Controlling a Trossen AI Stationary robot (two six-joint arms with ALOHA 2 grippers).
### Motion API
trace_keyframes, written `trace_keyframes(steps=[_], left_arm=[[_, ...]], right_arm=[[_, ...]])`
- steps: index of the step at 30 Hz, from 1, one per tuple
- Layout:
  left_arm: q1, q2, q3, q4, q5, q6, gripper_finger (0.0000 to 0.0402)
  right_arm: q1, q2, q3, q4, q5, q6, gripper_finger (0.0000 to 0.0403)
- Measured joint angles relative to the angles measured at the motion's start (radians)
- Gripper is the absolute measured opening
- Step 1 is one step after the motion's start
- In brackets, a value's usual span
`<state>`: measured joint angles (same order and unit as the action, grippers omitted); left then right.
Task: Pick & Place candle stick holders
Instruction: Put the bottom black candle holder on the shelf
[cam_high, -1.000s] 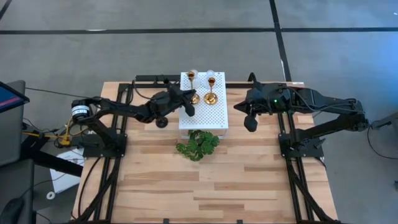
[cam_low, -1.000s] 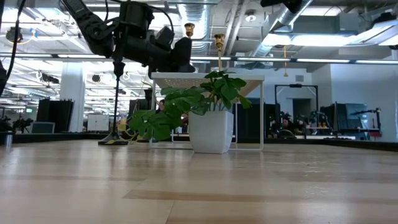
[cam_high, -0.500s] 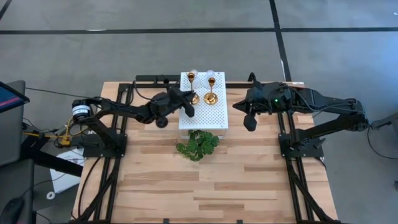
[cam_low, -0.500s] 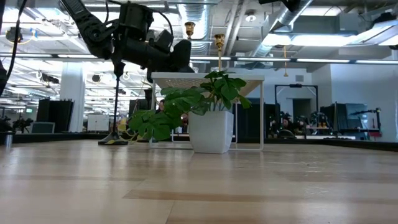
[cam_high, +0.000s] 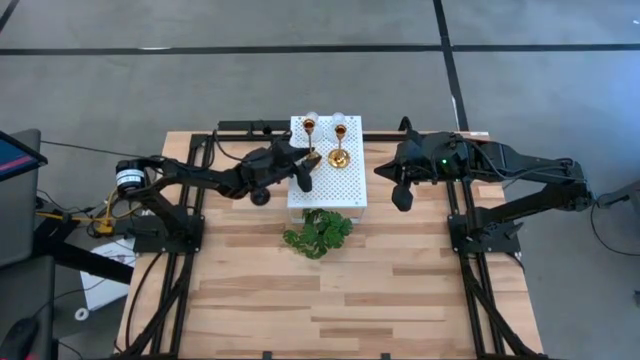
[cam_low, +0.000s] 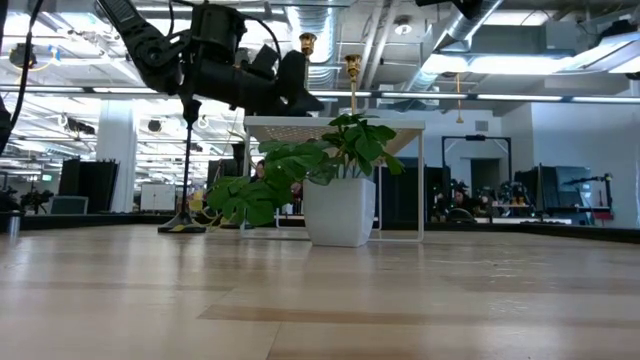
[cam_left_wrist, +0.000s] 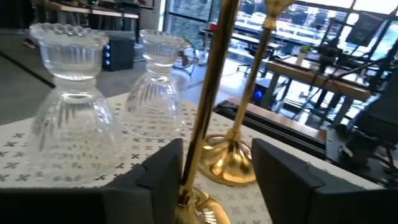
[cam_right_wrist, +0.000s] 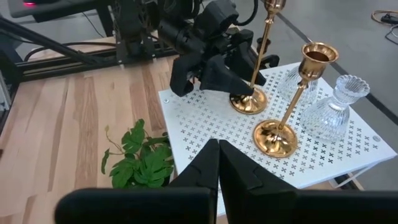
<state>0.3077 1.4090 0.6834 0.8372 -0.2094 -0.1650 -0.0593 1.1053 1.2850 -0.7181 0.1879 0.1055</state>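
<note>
On the white perforated stand (cam_high: 330, 185) stand two gold candle stick holders (cam_high: 313, 155) (cam_high: 340, 152) and, behind them, two clear glass ones (cam_left_wrist: 68, 112) (cam_left_wrist: 155, 87), each on its base. My left gripper (cam_left_wrist: 217, 168) is open at the stand's left side. The thin stem (cam_left_wrist: 208, 106) of the nearer gold holder rises between its fingers, close to one of them. That holder's base (cam_right_wrist: 247, 101) rests on the stand. My right gripper (cam_high: 400, 200) hangs shut to the right of the stand and holds nothing. My left gripper comes in level from the table's left, its open fingers on either side of the gold holder's stem low down (cam_left_wrist: 186, 180). The stem runs right along the edge of one finger (cam_left_wrist: 165, 165). Whether it touches that finger, I cannot tell. The holder stands upright on its own base.
A leafy green plant (cam_high: 318, 232) in a white pot (cam_low: 338, 210) stands in front of the stand, toward the table's near side. Dark arm frames (cam_high: 180, 215) (cam_high: 480, 235) run along both sides. Bare wood (cam_high: 330, 300) fills the table's near half.
My left gripper has opened and let go of the gold holder's stem, staying in place at the stand's left side. The holder stays upright on the stand.
</note>
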Motion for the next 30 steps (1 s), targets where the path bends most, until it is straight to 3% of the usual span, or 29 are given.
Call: trace_keyframes(steps=[4, 10, 13, 19, 25, 30], left_arm=[[0.000, -0.039, 0.002, -0.002, 0.001, 0.035, 0.0212], [0.000, -0.160, 0.002, -0.055, 0.001, 0.081, 0.0211], [-0.009, -0.243, 0.002, -0.178, -0.007, 0.099, 0.0204], [-0.078, -0.423, 0.002, -0.459, -0.178, 0.196, 0.0177], [-0.170, -0.586, 0.002, -0.615, -0.196, 0.188, 0.0156], [-0.279, -0.683, 0.002, -0.820, -0.303, 0.098, 0.0144]], right_arm=[[0.000, 0.000, 0.000, 0.000, -0.003, 0.000, 0.0000], [0.013, 0.000, 0.000, 0.000, -0.004, 0.000, 0.0000], [0.014, 0.000, 0.000, 0.000, -0.004, 0.000, 0.0000], [0.014, 0.000, 0.000, 0.000, -0.004, 0.000, 0.0000], [0.014, 0.000, 0.000, 0.000, -0.004, 0.000, 0.0000], [0.014, 0.000, 0.000, 0.000, -0.004, 0.000, 0.0000]])
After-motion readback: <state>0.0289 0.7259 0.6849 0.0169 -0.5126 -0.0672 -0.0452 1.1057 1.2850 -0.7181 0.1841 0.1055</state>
